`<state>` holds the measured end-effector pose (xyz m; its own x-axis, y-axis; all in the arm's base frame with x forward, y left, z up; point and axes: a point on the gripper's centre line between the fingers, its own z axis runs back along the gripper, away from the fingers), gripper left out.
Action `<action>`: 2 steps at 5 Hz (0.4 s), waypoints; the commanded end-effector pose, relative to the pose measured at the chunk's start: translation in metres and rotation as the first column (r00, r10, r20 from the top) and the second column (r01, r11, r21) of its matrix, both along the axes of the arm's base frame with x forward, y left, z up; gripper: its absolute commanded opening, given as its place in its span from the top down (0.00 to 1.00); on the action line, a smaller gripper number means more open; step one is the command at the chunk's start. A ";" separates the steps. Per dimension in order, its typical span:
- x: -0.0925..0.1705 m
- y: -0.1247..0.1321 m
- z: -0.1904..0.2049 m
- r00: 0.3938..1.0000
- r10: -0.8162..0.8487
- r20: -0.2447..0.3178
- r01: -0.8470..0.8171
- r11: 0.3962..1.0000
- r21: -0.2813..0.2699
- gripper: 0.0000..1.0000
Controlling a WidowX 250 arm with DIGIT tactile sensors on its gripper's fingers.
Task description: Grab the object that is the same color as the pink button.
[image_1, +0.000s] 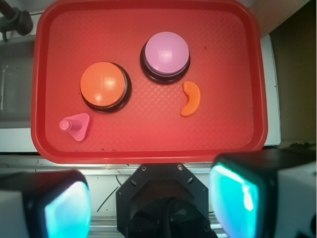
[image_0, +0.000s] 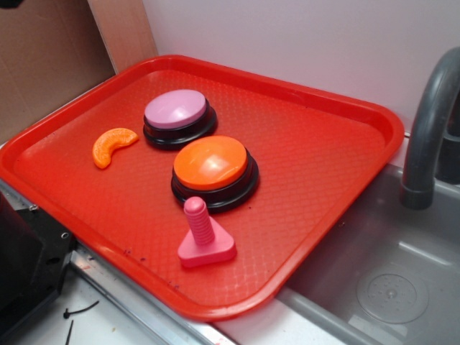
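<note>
The exterior view looks down at a slant from off to one side, close in on the red tray (image_0: pixel 345 108), with a grey sink (image_0: pixel 388 287) at its right. The wrist view looks straight down from high above, the claw (image_1: pixel 148 198) (its finger pads blurred) filling the bottom edge. Both share the whole tray (image_1: pixel 148 148).
</note>
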<state>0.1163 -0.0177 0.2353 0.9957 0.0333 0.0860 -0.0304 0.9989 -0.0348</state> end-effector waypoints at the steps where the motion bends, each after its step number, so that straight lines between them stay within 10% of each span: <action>1: 0.000 0.000 0.000 1.000 0.000 0.000 0.000 1.000 0.000 0.00; 2: 0.002 -0.005 -0.007 0.997 -0.065 0.031 0.067 0.997 -0.049 0.00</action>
